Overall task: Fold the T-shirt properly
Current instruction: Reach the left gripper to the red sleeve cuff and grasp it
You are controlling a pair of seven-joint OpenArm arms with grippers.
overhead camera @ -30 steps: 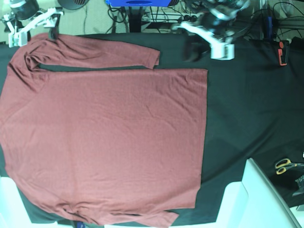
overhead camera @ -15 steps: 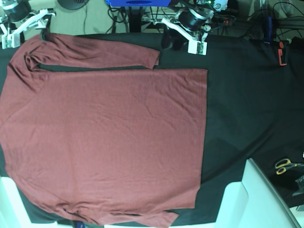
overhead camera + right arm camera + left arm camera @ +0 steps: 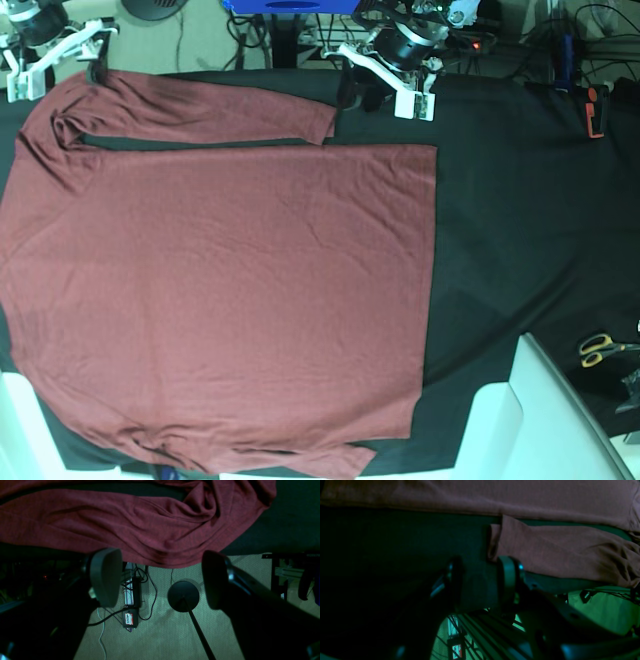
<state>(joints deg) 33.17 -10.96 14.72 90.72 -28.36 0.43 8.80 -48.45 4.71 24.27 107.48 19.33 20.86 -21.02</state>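
The maroon T-shirt (image 3: 230,300) lies spread flat on the black table cloth (image 3: 520,230), hem toward the right. Its upper sleeve (image 3: 210,115) runs along the far edge, with the cuff (image 3: 496,536) pointing right. My left gripper (image 3: 360,95) hovers just right of that cuff. Its fingers (image 3: 507,580) stand a little apart with nothing between them, and the cuff is just beyond one fingertip. My right gripper (image 3: 57,72) is at the far left corner by the shoulder. In the right wrist view it (image 3: 160,578) is wide open and empty, just off the shirt's rumpled edge (image 3: 160,547).
Yellow-handled scissors (image 3: 600,348) lie at the right edge. A white bin (image 3: 545,420) stands at the near right corner, and a red and black tool (image 3: 596,110) sits at the far right. Beyond the far table edge are floor cables and a black round stand base (image 3: 183,596).
My left gripper has swung left along the far edge, from right of the hem to beside the sleeve cuff. My right gripper has shifted slightly left at the shoulder. The shirt has not moved.
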